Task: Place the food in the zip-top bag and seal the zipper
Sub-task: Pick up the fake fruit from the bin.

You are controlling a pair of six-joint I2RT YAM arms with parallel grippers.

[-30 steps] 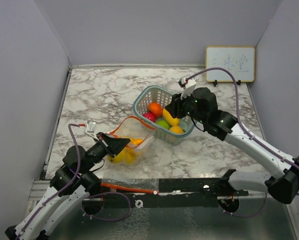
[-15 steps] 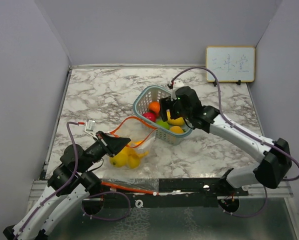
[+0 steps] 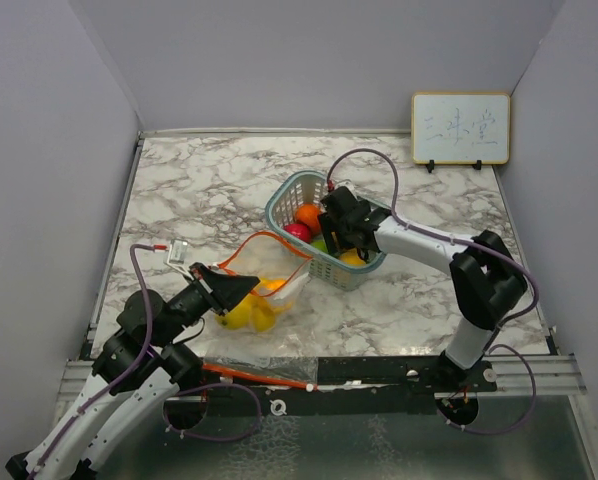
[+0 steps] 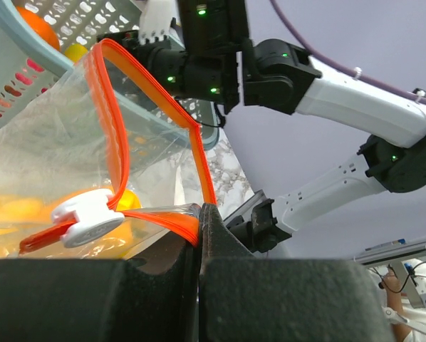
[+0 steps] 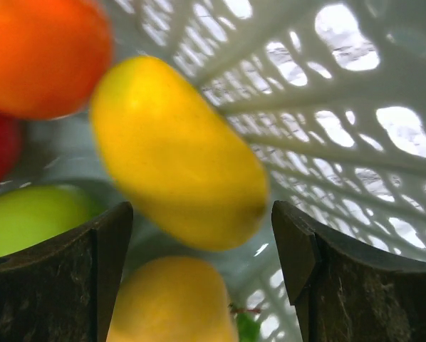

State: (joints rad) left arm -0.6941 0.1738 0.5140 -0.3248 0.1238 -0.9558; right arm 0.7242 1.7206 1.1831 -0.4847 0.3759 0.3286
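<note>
We see our left end effector [image 4: 199, 242] pinched closed on the zipper [image 4: 112, 121] of the bag [image 3: 284, 290], which lies toward the surface's [image 3: 199, 180] front-left corner with yellow food [image 3: 244, 315] inside. Our right end effector [image 5: 199, 217] gapes wide around a yellow fruit [image 5: 177, 153] in the basket [image 3: 282, 198].

Teal lattice basket [image 3: 341, 271] sitting mid-counter, marbled white-and-grey counter [image 3: 209, 180] beneath it, small whiteboard [image 3: 460, 128] propped at the far right corner, faint scribbles across it, plain grey walls [image 3: 279, 60] all round
</note>
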